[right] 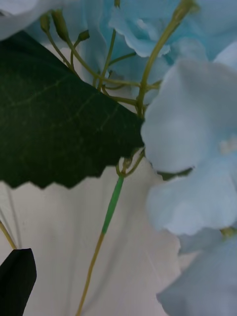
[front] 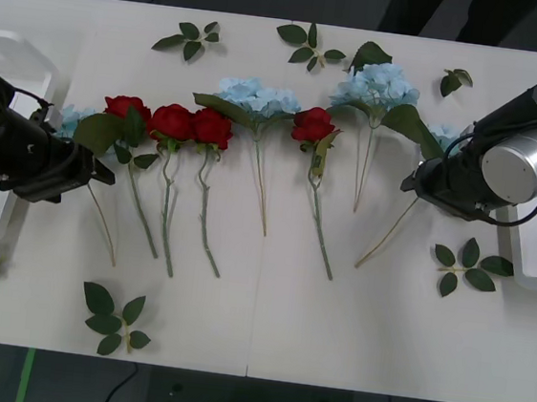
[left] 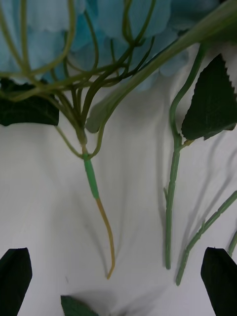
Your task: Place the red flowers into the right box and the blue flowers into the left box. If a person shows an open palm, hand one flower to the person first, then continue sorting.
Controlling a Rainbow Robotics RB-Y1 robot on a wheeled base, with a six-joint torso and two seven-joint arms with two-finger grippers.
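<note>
On your white worktop [front: 351,325] red flowers [front: 173,122] and blue flowers [front: 377,84] lie in a row (boxes at both ends); your left pincer [left: 118,276] is spread over a blue stem, right pincer [front: 414,185] unclear

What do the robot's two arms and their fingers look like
The left arm is a black casing with a silver-grey round cap and black cabling along it. The right arm is a brushed silver cylinder with a dark end cap, a black wrist block and a looping black cable. The fingers are black with pointed tips.
</note>
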